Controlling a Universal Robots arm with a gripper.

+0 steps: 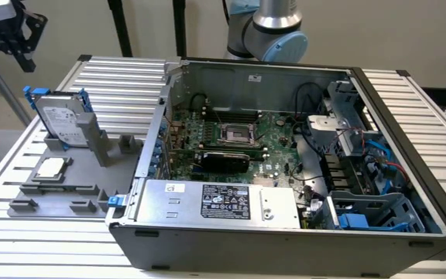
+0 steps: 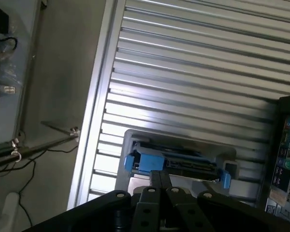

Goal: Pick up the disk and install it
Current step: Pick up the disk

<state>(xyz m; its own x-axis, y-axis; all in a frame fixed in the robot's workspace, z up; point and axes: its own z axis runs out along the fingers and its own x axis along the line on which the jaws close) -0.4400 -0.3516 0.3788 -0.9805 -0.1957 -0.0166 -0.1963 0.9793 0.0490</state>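
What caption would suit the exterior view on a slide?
Shut gripper hangs above the blue-framed disk, standing in its grey holder beside an open computer case.

Fingers (image 2: 159, 182) tight together, empty, high at the exterior view's left.

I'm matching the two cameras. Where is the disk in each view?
Exterior view: the disk stands upright in the grey holder, at the exterior view's left, outside the computer case.
Wrist view: the disk is edge-on in that holder, just beyond the tool.
Shared landmark: the slatted table under the holder.
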